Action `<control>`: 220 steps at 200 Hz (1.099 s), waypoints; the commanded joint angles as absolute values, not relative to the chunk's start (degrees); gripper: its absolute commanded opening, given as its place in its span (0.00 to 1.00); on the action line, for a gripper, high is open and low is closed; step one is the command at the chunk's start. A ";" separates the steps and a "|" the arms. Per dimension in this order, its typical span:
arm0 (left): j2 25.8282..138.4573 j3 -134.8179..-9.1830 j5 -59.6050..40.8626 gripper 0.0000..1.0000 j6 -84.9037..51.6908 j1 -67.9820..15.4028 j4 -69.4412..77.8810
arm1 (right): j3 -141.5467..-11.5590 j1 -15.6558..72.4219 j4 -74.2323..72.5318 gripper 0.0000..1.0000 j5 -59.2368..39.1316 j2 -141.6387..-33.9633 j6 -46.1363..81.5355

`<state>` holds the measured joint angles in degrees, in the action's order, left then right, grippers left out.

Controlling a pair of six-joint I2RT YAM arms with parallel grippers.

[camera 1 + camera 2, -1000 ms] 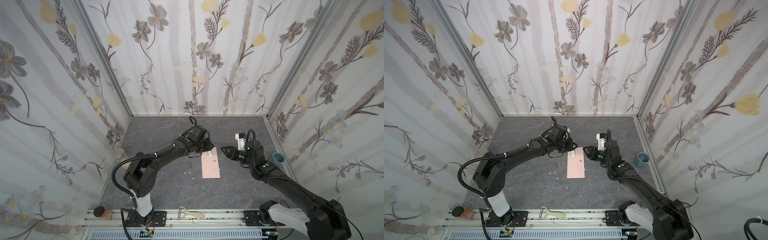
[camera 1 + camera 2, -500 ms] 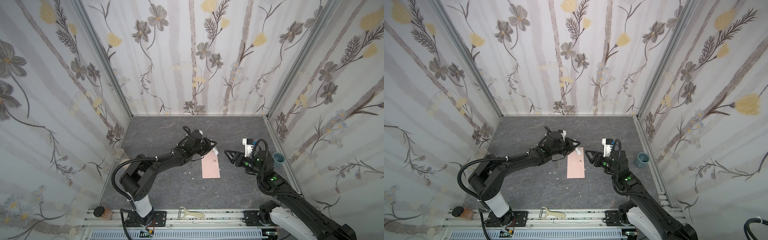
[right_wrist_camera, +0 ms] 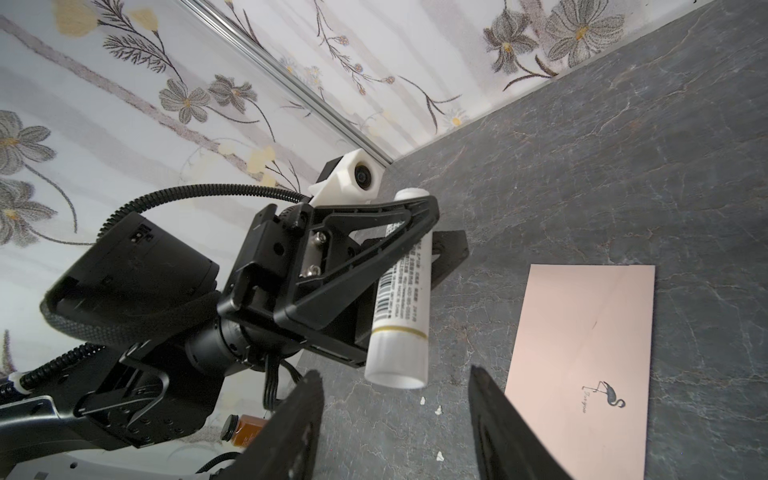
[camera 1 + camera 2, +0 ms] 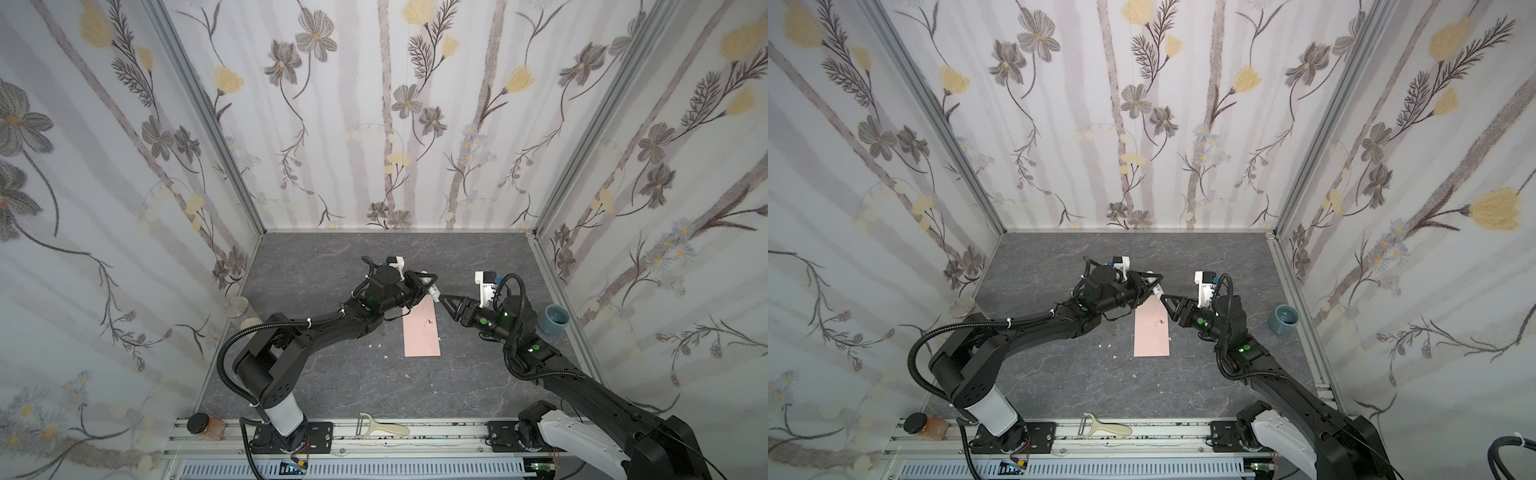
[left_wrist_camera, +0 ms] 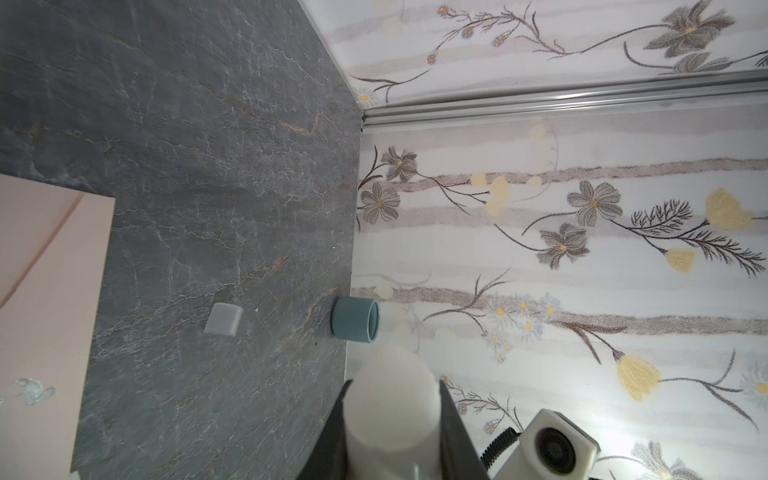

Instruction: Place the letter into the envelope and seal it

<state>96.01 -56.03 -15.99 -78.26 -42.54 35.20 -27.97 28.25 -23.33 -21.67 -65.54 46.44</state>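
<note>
Pink envelope (image 4: 422, 330) seemingly beside right hand (image 4: 446, 301)

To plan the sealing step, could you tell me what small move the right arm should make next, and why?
Probably ease the right gripper forward until its open jaws straddle the facing end of the glue stick. The left gripper clamps that tube, and the right jaws stand just short of its end, roughly lined up with it.
</note>
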 commanded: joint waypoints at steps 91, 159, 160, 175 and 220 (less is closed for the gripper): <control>94.12 -54.67 -9.46 0.00 -78.44 -43.68 39.37 | -30.15 31.34 -29.35 0.45 -17.94 -68.95 50.27; 94.24 -55.42 -8.26 0.00 -78.53 -44.03 39.46 | -31.37 32.39 -29.99 0.33 -16.55 -71.45 50.54; 94.23 -55.39 -8.26 0.00 -78.51 -44.08 39.46 | -31.38 32.45 -30.07 0.32 -16.53 -71.50 50.54; 94.13 -55.37 -8.26 0.00 -78.59 -44.13 39.46 | -31.63 32.53 -30.02 0.29 -16.17 -72.00 50.54; 94.30 -55.11 -8.44 0.00 -79.00 -44.12 39.46 | -33.62 33.76 -25.83 0.18 -13.18 -72.17 47.37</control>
